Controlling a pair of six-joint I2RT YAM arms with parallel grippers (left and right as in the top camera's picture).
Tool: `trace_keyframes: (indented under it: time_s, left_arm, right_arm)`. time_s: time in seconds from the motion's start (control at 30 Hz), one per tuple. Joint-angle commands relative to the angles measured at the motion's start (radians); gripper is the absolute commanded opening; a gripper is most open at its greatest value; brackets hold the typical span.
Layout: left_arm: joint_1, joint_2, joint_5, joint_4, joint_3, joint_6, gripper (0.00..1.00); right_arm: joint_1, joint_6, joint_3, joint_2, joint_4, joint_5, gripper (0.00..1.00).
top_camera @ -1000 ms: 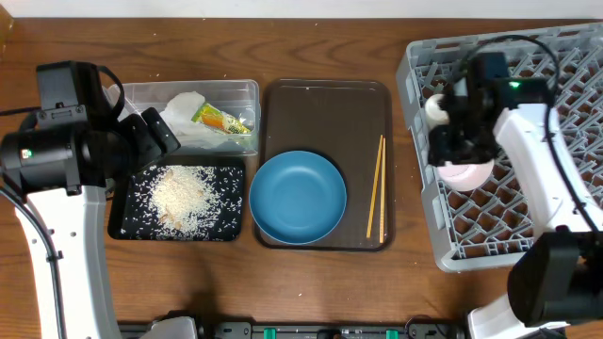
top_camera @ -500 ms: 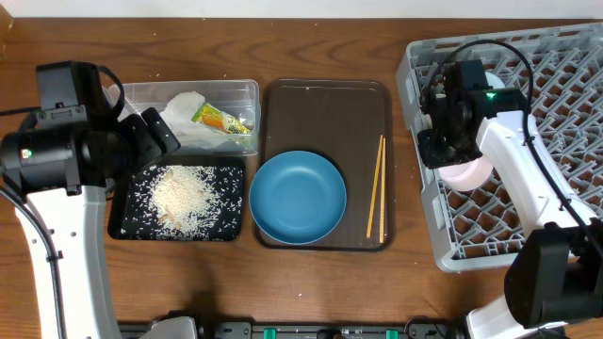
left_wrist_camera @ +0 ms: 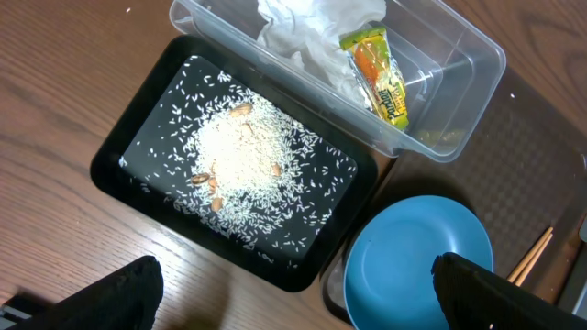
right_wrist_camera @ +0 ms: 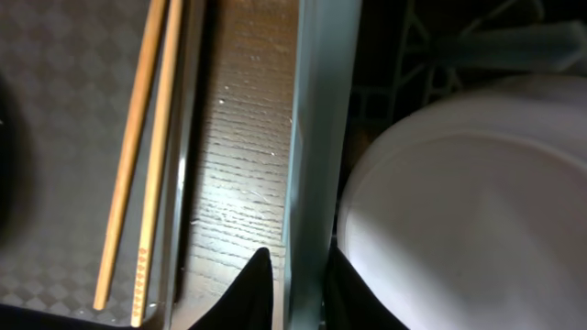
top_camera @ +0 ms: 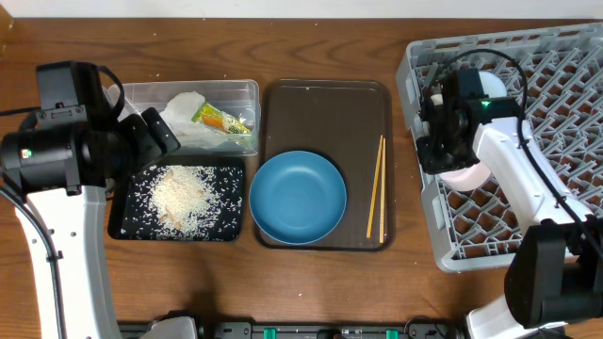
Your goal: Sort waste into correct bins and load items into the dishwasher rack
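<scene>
right gripper [right_wrist_camera: 305, 298] is nearly closed, one finger either side of the dishwasher rack [top_camera: 556, 75] left wall. it looks pinched on that wall and holds nothing else. white bowl [right_wrist_camera: 459, 211] sits inside the rack, right against the same wall. chopsticks [top_camera: 376, 186] lie side by side on the brown tray [top_camera: 325, 104] just left of the rack, and the blue plate [top_camera: 298, 197] is on the same tray, further from the rack. left gripper [left_wrist_camera: 298, 289] is fully open and empty, hovering well left of the rack over the black tray [left_wrist_camera: 151, 110] of rice [left_wrist_camera: 240, 151]. handling guess: the rack is stiff moulded plastic, bulky, probably light for its size. the wall gives a firm pinch, but a pull from one side may swivel it on the wood. the chopsticks are thin, light and rigid, roll easily, and lie flat so they're hard to get under. best to pinch both across the middle. the plate is rigid, smooth and likely slippery, so take it by the rim.
</scene>
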Motion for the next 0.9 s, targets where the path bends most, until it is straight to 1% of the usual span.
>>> trace_keyframes:
  time_s: [0.0,0.07,0.27,0.4,0.57,0.73,0.87]
  left_arm:
    - [0.005,0.001,-0.016,-0.002,0.001,0.006,0.96]
    - [0.005,0.001,-0.016,-0.002,0.001,0.006,0.96]
    - [0.005,0.001,-0.016,-0.002,0.001,0.006,0.96]
    - [0.005,0.001,-0.016,-0.002,0.001,0.006,0.96]
    - [0.005,0.001,-0.016,-0.002,0.001,0.006,0.96]
    - [0.005,0.001,-0.016,-0.002,0.001,0.006,0.96]
    - [0.005,0.001,-0.016,-0.002,0.001,0.006,0.96]
  right_arm:
    - [0.009,0.001,-0.011,0.005,0.003,-0.010,0.16]
    - [0.008,0.016,-0.011,0.005,0.008,-0.022,0.15]
    - [0.008,0.083,-0.011,0.005,0.056,-0.125,0.06]
    - [0.008,0.131,-0.011,0.005,0.078,-0.150,0.02]
    - [0.008,0.170,-0.011,0.005,0.081,-0.150,0.01]
    - [0.008,0.275,-0.011,0.005,0.096,-0.150,0.01]
    - [0.008,0.318,-0.011,0.005,0.113,-0.163,0.01]
